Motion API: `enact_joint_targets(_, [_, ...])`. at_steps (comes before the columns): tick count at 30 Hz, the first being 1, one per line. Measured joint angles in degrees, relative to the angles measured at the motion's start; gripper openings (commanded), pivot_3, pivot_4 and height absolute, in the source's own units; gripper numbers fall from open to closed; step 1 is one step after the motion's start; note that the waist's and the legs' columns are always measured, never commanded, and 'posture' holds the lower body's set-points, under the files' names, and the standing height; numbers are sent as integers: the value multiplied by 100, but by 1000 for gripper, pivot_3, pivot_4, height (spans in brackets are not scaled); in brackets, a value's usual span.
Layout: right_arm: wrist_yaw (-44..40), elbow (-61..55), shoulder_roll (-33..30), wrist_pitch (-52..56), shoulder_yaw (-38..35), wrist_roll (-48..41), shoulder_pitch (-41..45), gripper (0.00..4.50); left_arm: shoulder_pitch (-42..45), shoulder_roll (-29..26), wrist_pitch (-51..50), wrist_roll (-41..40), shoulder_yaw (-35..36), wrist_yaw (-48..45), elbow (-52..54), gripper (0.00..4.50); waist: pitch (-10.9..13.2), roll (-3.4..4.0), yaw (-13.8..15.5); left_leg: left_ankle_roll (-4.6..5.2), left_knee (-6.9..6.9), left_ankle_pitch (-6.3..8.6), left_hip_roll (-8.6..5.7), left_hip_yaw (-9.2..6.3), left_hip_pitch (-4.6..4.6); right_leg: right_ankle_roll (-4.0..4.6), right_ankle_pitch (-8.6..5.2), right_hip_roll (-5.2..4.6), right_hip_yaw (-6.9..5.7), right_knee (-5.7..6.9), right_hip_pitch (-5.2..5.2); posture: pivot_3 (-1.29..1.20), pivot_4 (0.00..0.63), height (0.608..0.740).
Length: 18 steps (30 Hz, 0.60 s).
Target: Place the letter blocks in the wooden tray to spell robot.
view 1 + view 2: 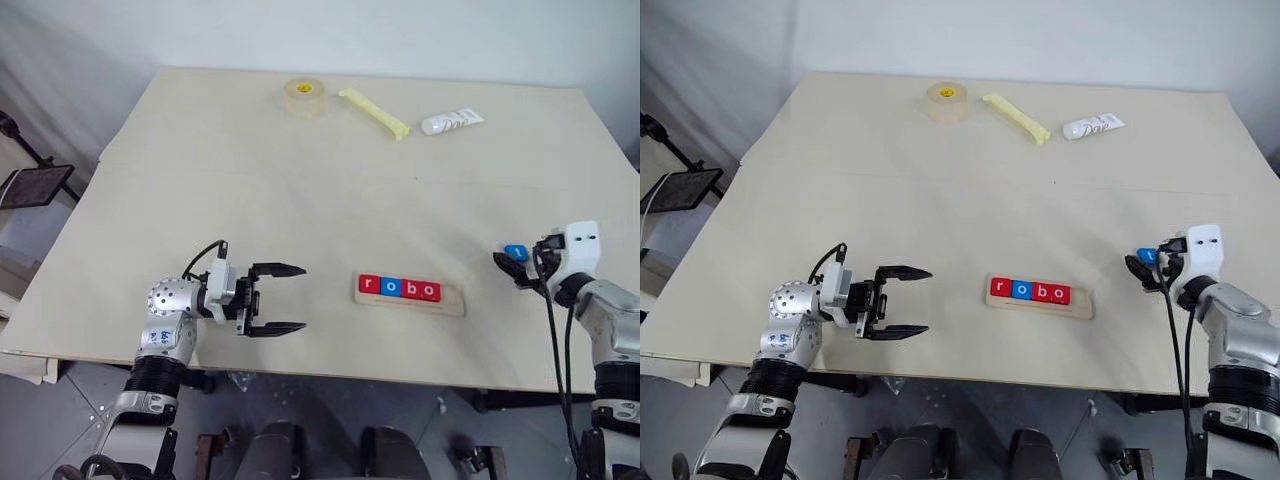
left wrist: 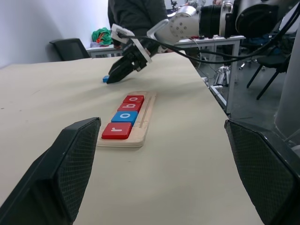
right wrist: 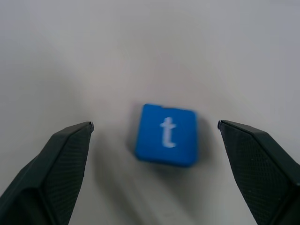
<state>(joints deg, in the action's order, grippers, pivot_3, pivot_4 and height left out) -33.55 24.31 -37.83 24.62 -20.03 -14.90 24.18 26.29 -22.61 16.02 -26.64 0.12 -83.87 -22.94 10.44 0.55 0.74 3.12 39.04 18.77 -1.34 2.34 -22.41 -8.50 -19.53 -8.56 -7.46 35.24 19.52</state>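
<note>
Blue t block (image 1: 516, 252) is partly covered by the right gripper (image 1: 512, 264) in the head views, though its letter can be made out in the left one; in the right wrist view it's soft but readable. Whether the fingers touch the block: can't tell. Print on the white tube (image 1: 452, 121) at the far right is too small to read, and so is the label on the tape roll (image 1: 303, 97). A person (image 2: 136, 16) behind the table's right side is cut off by the frame edge, torso only.
</note>
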Motion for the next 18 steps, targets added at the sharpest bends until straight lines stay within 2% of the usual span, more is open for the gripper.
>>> enact_joint_targets(1, [29, 52, 4, 0, 0, -2, 35, 3898, 0, 0, -2, 0, 0, 11, 7, 4500, 0, 0, -5, 0, 2, 0, 0, 0, 0, 0, 0, 0, 0, 0, -1, 0, 150, 740])
enact_joint_targets(3, [58, 92, 28, -16, -1, -26, 67, 3093, 0, 0, -16, 0, -1, 31, 11, 4500, 0, 0, -5, 0, 2, 0, 1, -1, 0, 0, 0, 0, -1, 2, 0, 0, 150, 740])
enact_joint_targets(8, [151, 75, 44, -63, -1, -35, 54, 1515, 1, 4, -33, 1, -6, 46, 20, 4500, 0, 0, 0, 0, 2, 0, 0, -1, 0, 0, 0, 0, 0, 4, 0, 0, 150, 740])
enact_joint_targets(13, [512, -584, 77, 137, -86, -71, -355, 1466, 7, 9, -32, 1, -14, 25, 14, 4500, 0, 0, 11, 0, 2, 0, -1, -5, -1, 0, 0, -1, -1, 9, 3, 0, 150, 740])
enact_joint_targets(18, [1020, -2330, 449, 797, -376, -370, -1228, 1466, 24, 12, -33, 0, -24, -23, -9, 4500, 0, 1, 15, -1, 0, 0, 0, -6, -1, 0, 0, 0, 1, 15, 6, 0, 150, 740])
